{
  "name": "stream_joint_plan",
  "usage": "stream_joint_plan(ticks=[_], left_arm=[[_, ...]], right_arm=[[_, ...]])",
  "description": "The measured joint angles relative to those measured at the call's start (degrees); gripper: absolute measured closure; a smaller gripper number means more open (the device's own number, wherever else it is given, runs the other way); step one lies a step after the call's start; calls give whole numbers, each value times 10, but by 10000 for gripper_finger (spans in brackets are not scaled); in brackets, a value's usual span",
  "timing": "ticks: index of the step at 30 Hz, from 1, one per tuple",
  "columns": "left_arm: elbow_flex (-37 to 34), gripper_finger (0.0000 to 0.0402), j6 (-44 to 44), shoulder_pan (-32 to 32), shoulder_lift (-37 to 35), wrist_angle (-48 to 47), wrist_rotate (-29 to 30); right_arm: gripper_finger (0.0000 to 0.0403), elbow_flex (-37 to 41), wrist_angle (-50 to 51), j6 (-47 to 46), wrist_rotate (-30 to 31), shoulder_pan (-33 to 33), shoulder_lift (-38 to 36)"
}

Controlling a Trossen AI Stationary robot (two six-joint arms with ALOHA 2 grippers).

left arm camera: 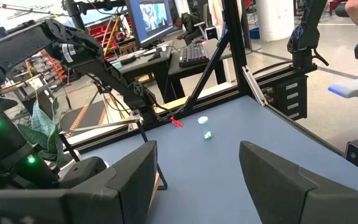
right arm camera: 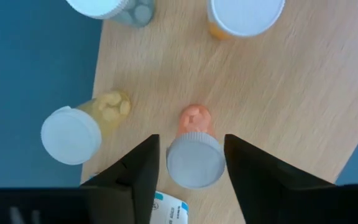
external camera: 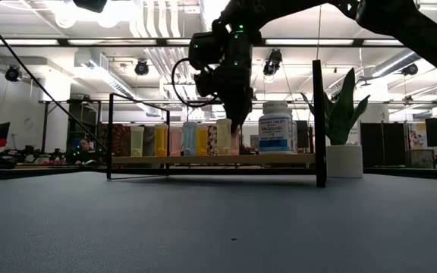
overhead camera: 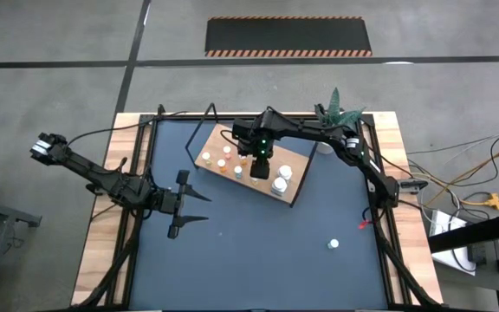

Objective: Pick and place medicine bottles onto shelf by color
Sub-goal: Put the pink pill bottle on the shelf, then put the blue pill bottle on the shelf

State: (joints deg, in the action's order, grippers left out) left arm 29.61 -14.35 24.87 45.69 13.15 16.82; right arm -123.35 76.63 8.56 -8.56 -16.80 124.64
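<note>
High view: a dark blue bench (overhead camera: 258, 251) edged in pale wood stands on a grey floor, a hazard-striped mat at the upper centre of the frame. The shelf (overhead camera: 300, 170), a light-brown board, lies tilted at the bench's upper centre with small medicine bottles (overhead camera: 225, 159) standing on it. The right end effector (overhead camera: 260, 171) hangs directly over the board near its lower edge. One white-capped bottle (overhead camera: 333, 244) stands alone at lower right, well apart from the shelf. The left end effector (overhead camera: 199, 198) waits at centre left, fingers spread wide and holding nothing.

Low view: under strip lights in a workshop, bottles line the shelf (external camera: 211, 160) at centre; a larger white labelled bottle (external camera: 276, 127) stands to their right, and a potted plant (external camera: 344, 150) beyond it. The right end effector (external camera: 235, 129) reaches down among them.

Left wrist view: its own dark fingers (left arm camera: 129, 171) stand apart, framing the lone bottle (left arm camera: 205, 126) on the blue surface; monitors and a keyboard lie behind.

Right wrist view: the fingers (right arm camera: 143, 163) straddle a pink-red bottle (right arm camera: 195, 152) with a white cap, standing on the wood, narrow gaps showing on both sides. A yellowish bottle (right arm camera: 87, 124) stands at left.
</note>
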Motion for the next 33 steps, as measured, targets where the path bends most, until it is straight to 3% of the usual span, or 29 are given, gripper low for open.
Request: stream_joint_plan(ticks=[8, 23, 33], left_arm=[[0, 190, 0, 0, 0, 0, 0], [0, 190, 1, 0, 0, 3, 0], [0, 190, 0, 0, 0, 4, 0]], right_arm=[[194, 0, 0, 0, 1, 0, -7], [195, -36, 11, -31, 1, 0, -47], [198, -47, 23, -86, -4, 26, -120]])
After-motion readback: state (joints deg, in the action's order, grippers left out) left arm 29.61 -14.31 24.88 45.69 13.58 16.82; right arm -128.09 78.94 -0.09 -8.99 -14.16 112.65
